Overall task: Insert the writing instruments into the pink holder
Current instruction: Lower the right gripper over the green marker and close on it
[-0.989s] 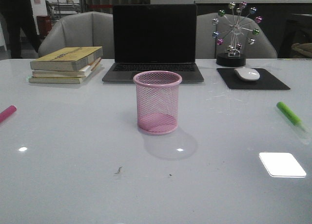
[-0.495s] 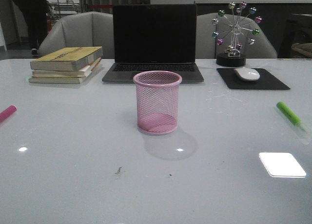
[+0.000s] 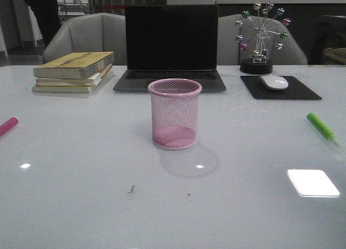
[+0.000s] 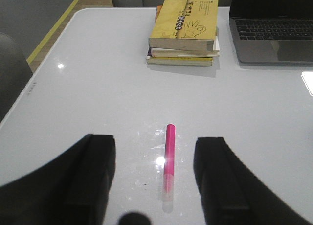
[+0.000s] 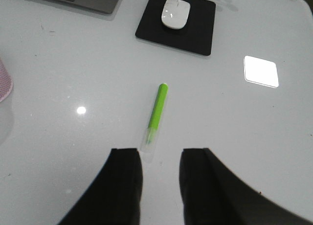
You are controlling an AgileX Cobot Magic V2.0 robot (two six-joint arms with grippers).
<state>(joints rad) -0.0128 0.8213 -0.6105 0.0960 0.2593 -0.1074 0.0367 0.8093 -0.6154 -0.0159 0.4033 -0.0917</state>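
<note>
The pink wire-mesh holder stands upright and empty in the middle of the white table. The magenta marker lies flat at the table's left edge; in the left wrist view this marker lies between the spread fingers of my left gripper, which is open above it. The lime green marker lies flat at the far right. Its clear cap end reaches the fingertips of my open right gripper, the green body beyond them. Neither gripper shows in the front view.
A stack of books sits at the back left, a laptop behind the holder, and a mouse on a black pad at the back right, with a ball ornament behind it. The holder's edge shows in the right wrist view.
Nothing on the table has moved. Only a person in the far background has shifted to the right.
</note>
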